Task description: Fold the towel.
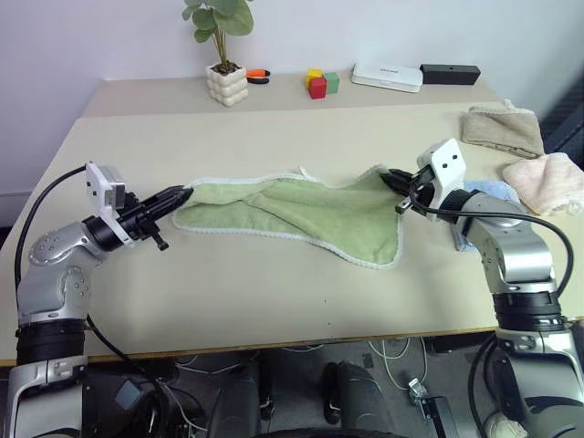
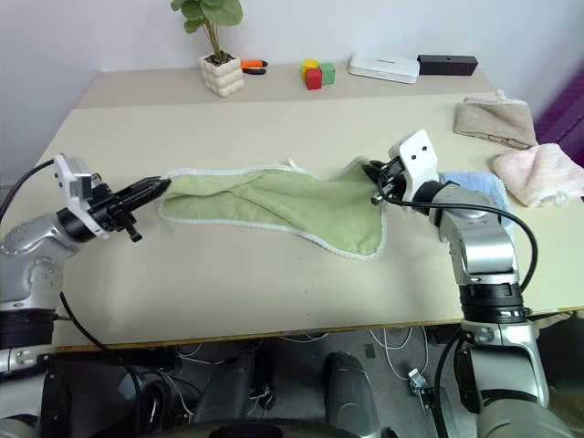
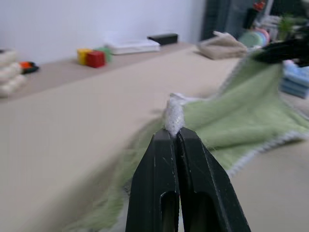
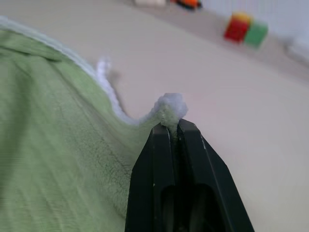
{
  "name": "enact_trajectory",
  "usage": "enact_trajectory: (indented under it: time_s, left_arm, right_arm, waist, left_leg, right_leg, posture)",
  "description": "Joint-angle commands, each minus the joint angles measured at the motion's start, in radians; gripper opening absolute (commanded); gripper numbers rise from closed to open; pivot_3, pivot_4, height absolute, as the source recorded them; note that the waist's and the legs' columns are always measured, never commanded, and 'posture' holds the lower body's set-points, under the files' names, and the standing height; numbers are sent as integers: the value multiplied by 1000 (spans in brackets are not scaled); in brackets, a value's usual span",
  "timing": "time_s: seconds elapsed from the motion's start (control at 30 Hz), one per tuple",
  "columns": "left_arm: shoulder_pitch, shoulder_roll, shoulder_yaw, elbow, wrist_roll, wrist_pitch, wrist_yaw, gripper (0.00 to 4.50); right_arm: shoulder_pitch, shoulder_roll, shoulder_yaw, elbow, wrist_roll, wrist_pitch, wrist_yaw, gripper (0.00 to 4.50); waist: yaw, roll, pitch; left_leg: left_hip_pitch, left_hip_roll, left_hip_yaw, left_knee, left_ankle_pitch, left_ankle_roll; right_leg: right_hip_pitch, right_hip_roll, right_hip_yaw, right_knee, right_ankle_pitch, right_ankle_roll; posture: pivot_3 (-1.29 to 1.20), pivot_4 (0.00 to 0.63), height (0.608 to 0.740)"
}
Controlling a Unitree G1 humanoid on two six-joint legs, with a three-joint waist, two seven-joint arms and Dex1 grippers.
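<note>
The light green towel (image 1: 292, 214) with white stitched edging hangs stretched between my two grippers, sagging onto the beige table (image 1: 274, 301) in the middle. My left gripper (image 1: 182, 194) is shut on the towel's left corner; in the left wrist view the white edge (image 3: 174, 116) pokes out between the closed fingers (image 3: 161, 183). My right gripper (image 1: 394, 179) is shut on the right corner, lifted off the table; the right wrist view shows the white hem (image 4: 170, 107) pinched at the fingertips (image 4: 193, 159). A small loop (image 1: 301, 170) sticks up on the far edge.
A light blue towel (image 2: 474, 187) lies under my right arm. A beige towel (image 1: 502, 130) and a pink towel (image 1: 547, 181) sit at the right. At the back stand a potted plant (image 1: 225, 80), coloured blocks (image 1: 320, 83), a white box (image 1: 388, 77) and a black box (image 1: 450, 73).
</note>
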Motion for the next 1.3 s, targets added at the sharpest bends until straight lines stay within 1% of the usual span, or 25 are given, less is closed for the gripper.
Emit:
enact_trajectory:
  time_s: [0.03, 0.13, 0.2, 0.3, 0.33, 0.4, 0.5, 0.57, 0.6, 0.63, 0.77, 0.8, 0.9, 0.97, 1.0, 1.07, 1.13, 1.3]
  left_arm:
    - [-85, -5, 23, 66, 16, -52, 34, 0]
    - [-186, -32, -1, 213, 92, -149, 94, 0]
    - [-244, -50, -18, 290, 126, -203, 102, 0]
    - [-427, -74, -46, 546, 223, -314, 200, 0]
    - [-500, -75, -51, 641, 255, -345, 259, 0]
    - [-628, -67, -58, 800, 311, -415, 364, 0]
    - [-776, -33, -68, 936, 375, -508, 466, 0]
    - [-853, 2, -67, 981, 395, -561, 475, 0]
    - [-879, 21, -65, 993, 398, -582, 454, 0]
    - [-897, 39, -60, 1000, 398, -600, 438, 0]
    - [-896, 90, -47, 1001, 378, -650, 291, 0]
    - [-878, 94, -39, 992, 360, -653, 218, 0]
    - [-760, 98, -11, 936, 292, -659, -11, 0]
    - [-694, 99, 2, 901, 257, -629, -104, 0]
    - [-646, 101, 1, 875, 244, -619, -155, 0]
    - [-538, 112, -6, 818, 224, -588, -250, 0]
    - [-438, 123, -11, 762, 218, -579, -299, 0]
    - [-293, 142, 7, 650, 181, -498, -339, 0]
  right_arm:
    - [-22, -5, -29, -55, 30, -41, 7, 31]
    - [-82, 33, -28, 30, 5, -95, -48, 31]
    - [-116, 44, 2, 96, -40, -147, -75, 31]
    - [-243, 76, 88, 319, -173, -279, -150, 31]
    - [-299, 84, 122, 411, -232, -331, -190, 31]
    - [-429, 109, 150, 609, -309, -399, -301, 31]
    - [-605, 119, 144, 835, -357, -500, -439, 31]
    - [-682, 118, 109, 906, -337, -564, -475, 31]
    - [-698, 112, 94, 912, -325, -601, -480, 31]
    - [-698, 105, 81, 900, -311, -635, -468, 31]
    - [-608, 96, 35, 744, -225, -722, -359, 31]
    - [-553, 99, 32, 653, -176, -722, -294, 31]
    - [-300, 93, 44, 314, -79, -657, -176, 31]
    - [-180, 84, 49, 179, -47, -599, -138, 31]
    - [-116, 75, 52, 129, -66, -591, -140, 31]
    - [7, 52, 56, 49, -82, -563, -121, 31]
    - [102, 24, 57, 8, -92, -565, -95, 31]
    - [214, -43, 57, -3, -106, -578, -31, 31]
  waist:
    - [3, 0, 0]
    - [2, 0, 0]
    - [2, -1, 0]
    - [1, -3, 2]
    - [-1, -3, 2]
    - [-5, -5, 3]
    - [-7, -5, 4]
    - [-8, -5, 5]
    - [-8, -5, 5]
    - [-8, -5, 5]
    - [-9, -5, 5]
    - [-8, -5, 5]
    - [-4, -4, 5]
    - [-4, -4, 5]
    - [-5, -5, 5]
    - [-5, -5, 5]
    - [-4, -5, 5]
    - [1, -5, 5]
  left_leg:
    - [0, 0, 0, 0, 0, 0]
    - [0, -1, 1, 1, 0, 0]
    - [0, -1, 3, 1, 1, -2]
    - [0, -1, 4, 1, 2, -3]
    - [0, -1, 4, 1, 2, -3]
    - [-1, -1, 4, 1, 3, -4]
    - [-4, -1, 6, 0, 3, -4]
    - [-8, -1, 6, 0, 3, -4]
    - [-13, -1, 7, 0, 3, -4]
    - [-15, -1, 7, -1, 4, -5]
    - [-14, -2, 10, -5, 4, -5]
    - [-14, -2, 10, -5, 4, -5]
    - [-11, -1, 9, -2, 3, -4]
    - [-10, -1, 8, 0, 4, -4]
    - [-9, -1, 8, 2, 3, -4]
    - [-10, -1, 8, 3, 3, -4]
    - [-10, 0, 7, 4, 3, -4]
    - [-9, 0, 6, 4, 3, -4]
  right_leg:
    - [0, 0, 0, 0, 0, 0]
    - [1, 0, 0, 0, 0, 0]
    - [1, 0, 0, 0, 0, 0]
    - [1, 0, 0, 0, 0, 0]
    - [0, 1, 0, 0, 0, 0]
    - [0, 1, 0, 0, 0, 0]
    - [-3, 0, 0, 0, 0, 1]
    - [-7, 0, 0, 0, 0, 1]
    - [-12, 0, 0, 0, 0, 1]
    - [-15, 0, 0, 1, 0, 1]
    - [-13, 1, -1, -2, -1, 3]
    - [-13, 1, -1, -1, -1, 3]
    - [-8, 0, -1, -1, -2, 4]
    - [-7, 0, -1, 0, -1, 3]
    - [-6, 0, -1, 2, -1, 3]
    - [-7, 0, -1, 1, -1, 2]
    - [-6, 0, -1, 2, -1, 2]
    - [-6, 0, -1, 3, -1, 2]
  posture:
    - [0, 150, 740]
    - [0, 150, 740]
    - [0, 150, 740]
    - [0, 150, 740]
    - [0, 150, 740]
    - [0, 150, 740]
    - [0, 150, 740]
    - [0, 150, 740]
    - [0, 150, 740]
    - [0, 150, 740]
    - [0, 150, 740]
    - [0, 150, 740]
    - [0, 150, 740]
    - [0, 150, 740]
    - [0, 150, 740]
    - [0, 150, 740]
    - [0, 150, 740]
    - [0, 150, 740]
